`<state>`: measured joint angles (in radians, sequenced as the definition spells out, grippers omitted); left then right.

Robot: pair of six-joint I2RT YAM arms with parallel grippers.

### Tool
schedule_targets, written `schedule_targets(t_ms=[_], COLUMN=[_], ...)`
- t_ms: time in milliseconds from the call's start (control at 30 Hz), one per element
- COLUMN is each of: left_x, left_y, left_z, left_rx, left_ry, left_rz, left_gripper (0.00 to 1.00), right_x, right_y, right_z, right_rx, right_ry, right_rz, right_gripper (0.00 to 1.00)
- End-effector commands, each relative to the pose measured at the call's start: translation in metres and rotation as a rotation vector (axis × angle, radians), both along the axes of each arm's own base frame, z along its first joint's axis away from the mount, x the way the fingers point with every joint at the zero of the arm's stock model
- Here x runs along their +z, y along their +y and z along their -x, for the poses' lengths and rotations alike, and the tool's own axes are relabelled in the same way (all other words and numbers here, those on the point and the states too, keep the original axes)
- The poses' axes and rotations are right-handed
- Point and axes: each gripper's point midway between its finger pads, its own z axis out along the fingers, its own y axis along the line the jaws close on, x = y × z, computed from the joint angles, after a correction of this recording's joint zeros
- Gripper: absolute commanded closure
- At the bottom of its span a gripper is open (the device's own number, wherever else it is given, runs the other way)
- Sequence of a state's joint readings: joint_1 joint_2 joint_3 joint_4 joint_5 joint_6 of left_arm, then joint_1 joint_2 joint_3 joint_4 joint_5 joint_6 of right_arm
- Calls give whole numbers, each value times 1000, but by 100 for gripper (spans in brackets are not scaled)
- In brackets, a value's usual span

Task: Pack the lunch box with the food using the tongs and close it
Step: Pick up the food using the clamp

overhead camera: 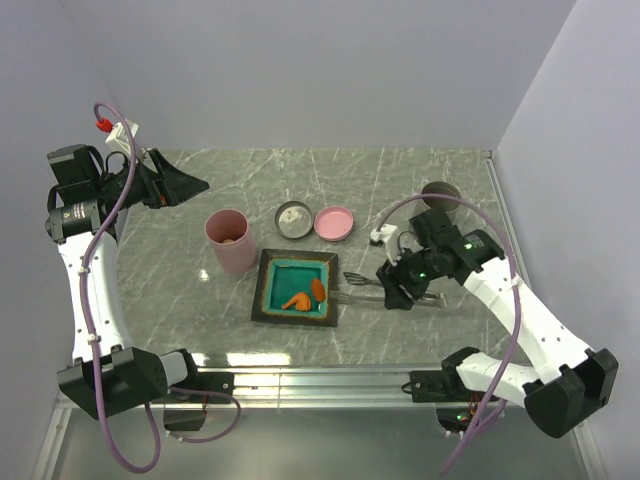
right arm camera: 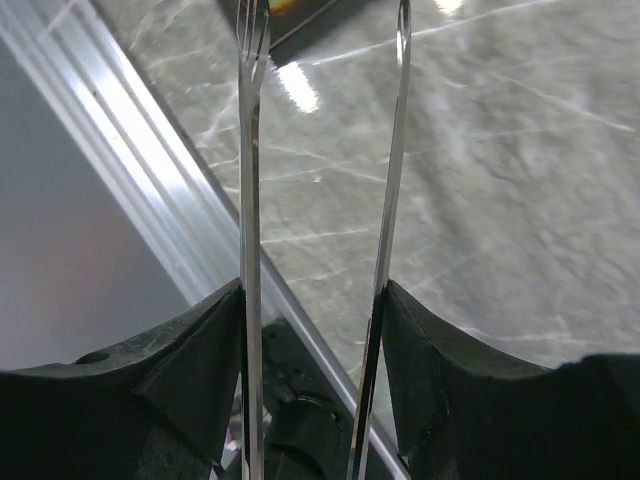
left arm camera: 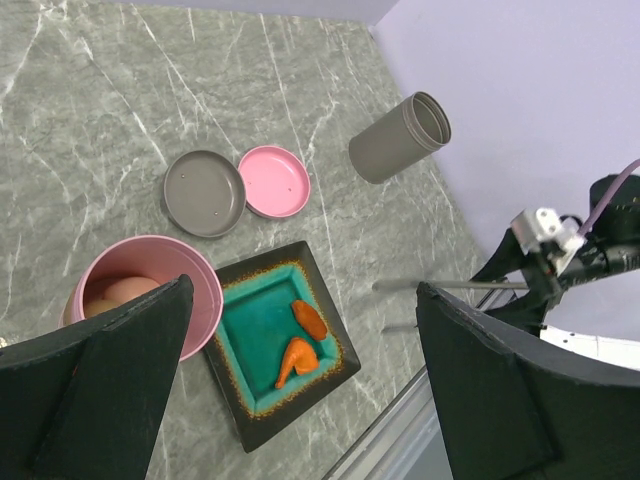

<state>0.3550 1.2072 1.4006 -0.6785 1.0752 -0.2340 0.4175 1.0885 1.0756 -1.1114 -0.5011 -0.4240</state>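
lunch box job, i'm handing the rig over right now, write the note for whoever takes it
Left gripper: open, empty, raised at the far left.
Right gripper: part open, holding the tongs, tips just right of the plate.
Box: upright, open, left of the plate; pale food pieces already inside.
Lid: off the box, lying behind the plate.
Left to do: move the two orange pieces from the plate into the box, then put the lid on.

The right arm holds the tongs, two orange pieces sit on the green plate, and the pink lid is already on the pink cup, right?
No. The pink lid lies on the table, apart from the open lunch box, as the top view shows. The rest is right.
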Motion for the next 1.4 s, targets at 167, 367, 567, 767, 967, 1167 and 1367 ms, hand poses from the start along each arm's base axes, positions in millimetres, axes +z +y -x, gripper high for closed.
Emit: schedule_targets(t_ms=[167, 367, 567, 767, 967, 1167, 1367], left_x=[15, 14, 14, 13, 12, 11, 9], left_y=[-2, -2, -2, -2, -2, -1, -1], left_z=[9, 9, 9, 9, 9, 8, 7], left_rx=[6, 5, 1, 0, -4, 0, 0], left_ry=[-49, -45, -46, -46, -42, -41, -35], left_rz=[-28, -24, -27, -26, -18, -20, -21], left_gripper=[1, 1, 1, 1, 1, 1, 1], right_x=[-16, -28, -35, -40, -48, -54, -52], right_y=[38, 50, 58, 66, 73, 78, 82], right_z=[-13, -18, -19, -19, -21, -31, -40], right_rx=[53, 77, 96, 120, 135, 126, 119], right_ry=[-100, -107, -100, -101, -89, -98, -112], right_rz=[55, 101, 119, 128, 141, 160, 173], right_gripper=[39, 39, 37, 37, 38, 40, 46])
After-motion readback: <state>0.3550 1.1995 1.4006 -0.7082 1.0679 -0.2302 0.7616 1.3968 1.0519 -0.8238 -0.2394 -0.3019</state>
